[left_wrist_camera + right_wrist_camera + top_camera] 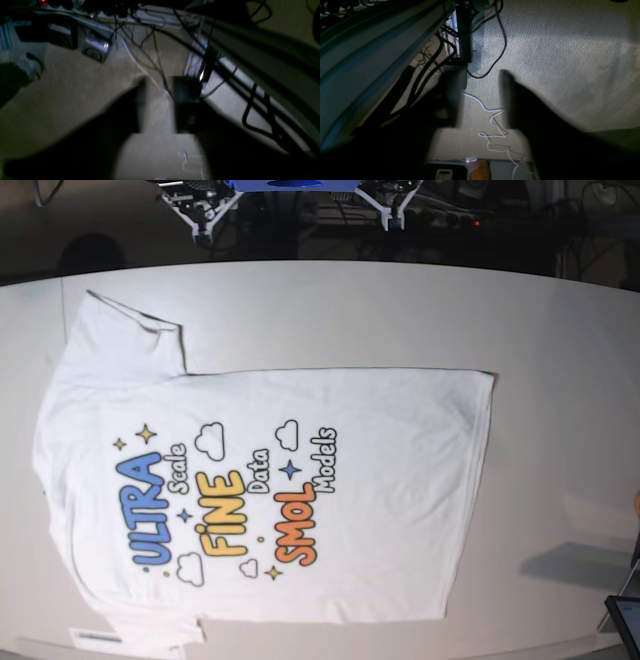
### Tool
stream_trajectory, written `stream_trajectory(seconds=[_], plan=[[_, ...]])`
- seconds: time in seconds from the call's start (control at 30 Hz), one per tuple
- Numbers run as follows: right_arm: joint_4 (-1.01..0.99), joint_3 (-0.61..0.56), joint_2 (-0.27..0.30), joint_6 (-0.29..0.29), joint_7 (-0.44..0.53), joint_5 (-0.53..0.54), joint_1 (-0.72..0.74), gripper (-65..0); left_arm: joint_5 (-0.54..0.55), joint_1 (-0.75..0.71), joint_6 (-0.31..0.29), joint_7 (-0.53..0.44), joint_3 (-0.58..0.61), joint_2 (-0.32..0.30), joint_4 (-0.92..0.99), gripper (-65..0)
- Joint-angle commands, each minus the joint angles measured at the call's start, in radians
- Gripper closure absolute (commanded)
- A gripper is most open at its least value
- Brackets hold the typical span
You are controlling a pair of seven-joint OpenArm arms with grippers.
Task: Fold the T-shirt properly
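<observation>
Fabric covered most of the white table in the base view: the T-shirt lay spread flat, print side up, its collar end toward the left of that view and its hem toward the right. The print read "ULTRA Scale FINE Data SMOL Models" in blue, yellow and orange, turned sideways. One sleeve reached toward the far edge of the table; the other ended just short of the bottom of the picture. The neck opening could not be made out at the left edge.

Neither arm showed over the table in the base view; both grippers hung at the top edge, beyond the table's far edge.

Both wrist views were dim and blurred and looked down at carpeted floor rather than at the shirt. In the left wrist view the left gripper appeared as two dark silhouetted fingers with a clear gap of carpet between them, nothing in it: jaws apart and empty. In the right wrist view the right gripper likewise stood with its fingers spread, a white cable on the floor visible through the gap, nothing held. Black cables trailed across the floor, and the table's underside or edge filled one side of each wrist view, too dark to read in detail.
</observation>
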State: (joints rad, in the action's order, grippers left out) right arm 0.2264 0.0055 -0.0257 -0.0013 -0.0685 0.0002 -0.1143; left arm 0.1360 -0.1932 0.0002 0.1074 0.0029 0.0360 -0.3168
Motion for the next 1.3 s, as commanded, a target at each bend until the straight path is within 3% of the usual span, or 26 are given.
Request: stream_trajectory(seconds=[0.0,0.03,0.1,0.17,0.23,0.3,0.43,0.57,0.77,0.9,1.27], plan=[[0.005,0.001,-0.004,-0.003,0.005,0.004,-0.003,-42.7,0.0,-0.007,0.001,0.002,0.003,0.0,-0.005,-29.4],[0.005,-0.002,-0.004,-0.003,0.005,0.004,-0.003,-46.7,0.0,-0.007,-0.007,0.001,0.004,0.0,-0.005,-30.9],[0.005,0.001,-0.004,-0.003,0.006,0.004,-0.003,-47.3,0.001,-0.007,-0.045,-0.001,0.03,0.0,-0.006,-28.2],[0.006,0.001,-0.003,-0.003,0.006,0.004,-0.003,-40.3,0.009,-0.007,-0.055,-0.001,0.047,0.0,-0.006,-20.0],[0.008,0.001,-0.003,-0.003,0.006,0.004,-0.003,-22.3,0.011,-0.007,-0.055,-0.001,0.044,0.0,-0.003,-2.2],[0.008,0.001,-0.001,-0.003,0.006,0.004,-0.003,-0.6,0.011,-0.007,-0.055,-0.001,0.044,0.0,-0.003,0.0],[0.008,0.001,-0.001,-0.003,0.008,0.004,-0.003,-5.8,0.011,-0.007,-0.055,-0.001,0.045,0.0,-0.003,0.0],[0.008,-0.003,-0.001,-0.003,0.055,0.004,-0.009,-3.3,0.011,-0.013,-0.055,-0.008,0.045,-0.005,-0.008,0.0],[0.023,0.001,0.02,-0.003,0.082,0.004,-0.071,0.0,0.011,-0.067,-0.055,-0.163,0.045,-0.034,-0.018,0.0],[0.252,0.044,0.031,-0.003,0.078,0.004,-0.219,0.0,0.006,-0.168,-0.055,-0.24,0.05,-0.057,-0.15,0.0],[0.919,0.057,0.034,-0.003,0.075,0.004,-0.628,0.0,0.012,-0.447,-0.053,-0.248,0.029,-0.155,-0.589,0.0]])
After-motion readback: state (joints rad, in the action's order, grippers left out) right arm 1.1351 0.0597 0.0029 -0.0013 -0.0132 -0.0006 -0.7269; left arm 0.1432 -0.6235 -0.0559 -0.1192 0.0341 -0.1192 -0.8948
